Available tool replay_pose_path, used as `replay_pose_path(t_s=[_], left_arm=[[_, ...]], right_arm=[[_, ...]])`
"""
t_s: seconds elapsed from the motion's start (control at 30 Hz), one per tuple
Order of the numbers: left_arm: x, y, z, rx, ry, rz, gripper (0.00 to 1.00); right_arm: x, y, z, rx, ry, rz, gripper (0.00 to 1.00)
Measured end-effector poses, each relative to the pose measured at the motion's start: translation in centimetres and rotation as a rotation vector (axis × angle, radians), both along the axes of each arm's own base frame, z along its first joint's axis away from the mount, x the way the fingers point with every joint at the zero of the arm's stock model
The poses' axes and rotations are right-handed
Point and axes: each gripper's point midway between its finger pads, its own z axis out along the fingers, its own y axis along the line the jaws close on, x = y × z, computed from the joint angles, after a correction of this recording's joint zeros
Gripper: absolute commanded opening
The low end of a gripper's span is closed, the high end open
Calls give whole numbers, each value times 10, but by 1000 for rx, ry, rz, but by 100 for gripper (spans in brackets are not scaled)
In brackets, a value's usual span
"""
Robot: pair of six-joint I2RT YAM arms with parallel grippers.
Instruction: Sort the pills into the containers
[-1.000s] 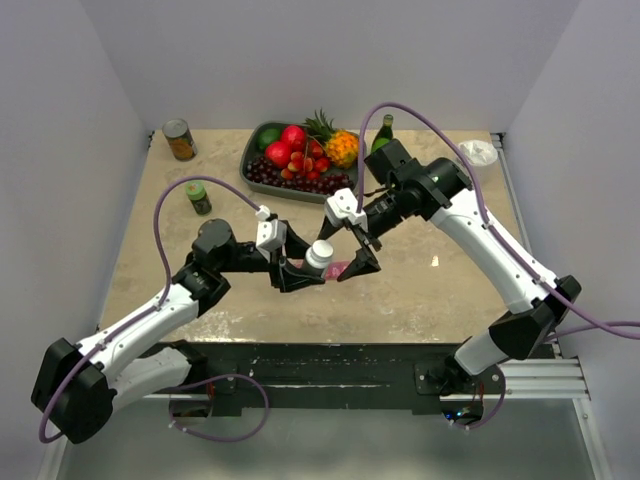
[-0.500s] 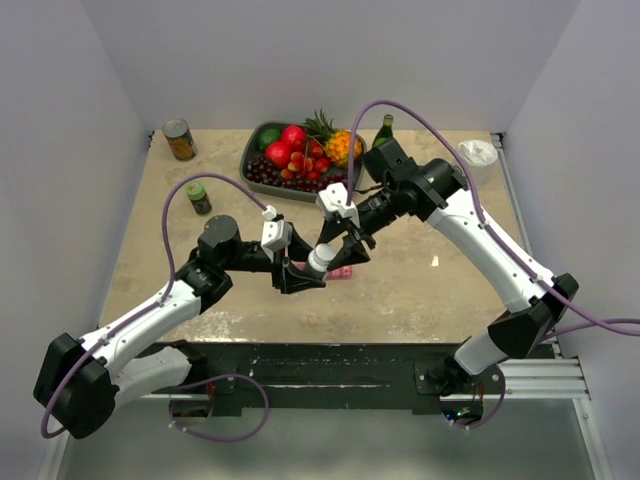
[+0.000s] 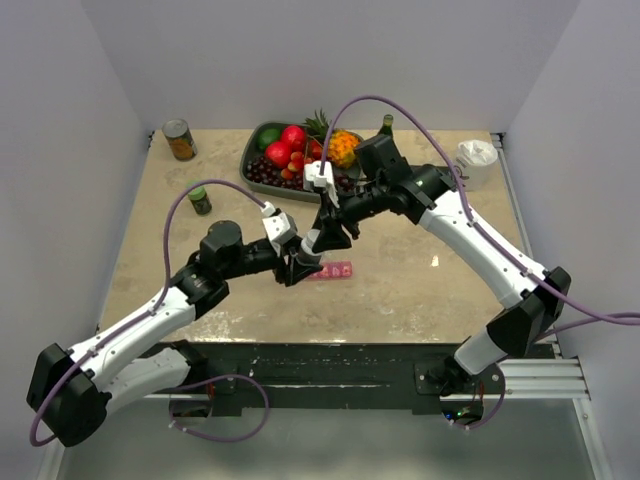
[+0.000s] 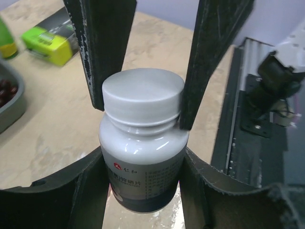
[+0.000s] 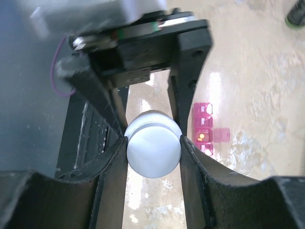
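Here the containers [image 5: 202,125] lie just beside the right gripper [image 5: 152,141].

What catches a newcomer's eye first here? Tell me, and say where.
Mid-table, one white pill bottle is held from both sides: the left tool grips its body and the right tool pinches its cap. Just beside it lies the pink organiser strip, and a tray of bright fruit sits at the far edge.

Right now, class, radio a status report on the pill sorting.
Left gripper shut on white bottle. Right gripper shut on its cap. Pink organiser on table, one lid open.
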Motion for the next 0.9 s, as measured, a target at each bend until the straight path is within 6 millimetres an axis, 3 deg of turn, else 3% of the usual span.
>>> replay_pose_path(t_s=[0.1,0.33,0.43,0.47,0.53,0.57,0.63,0.7,0.9], left_arm=[[13,3,-13,51,9,129,0],[37,18,-45,182,29,314,0],[39,21,-51,211,20,328,0],[39,21,-51,213,17,327,0],[38,21,-50,209,17,321,0],[37,21,-49,207,16,315,0],[37,19,-42,175,10,298,0],[35,20,-28,125,-4,277,0],[29,30,12,-11,-46,210,0]], right_arm=[[14,6,-13,-26,59,-102,4],[39,18,-42,-86,159,-237,6],[41,21,-47,-97,174,-257,26],[41,21,-47,-97,176,-257,42],[40,20,-46,-93,179,-251,64],[39,20,-44,-91,179,-243,83],[35,17,-42,-94,187,-221,98],[34,11,-34,-86,180,-194,99],[37,-17,14,-1,26,-122,99]])
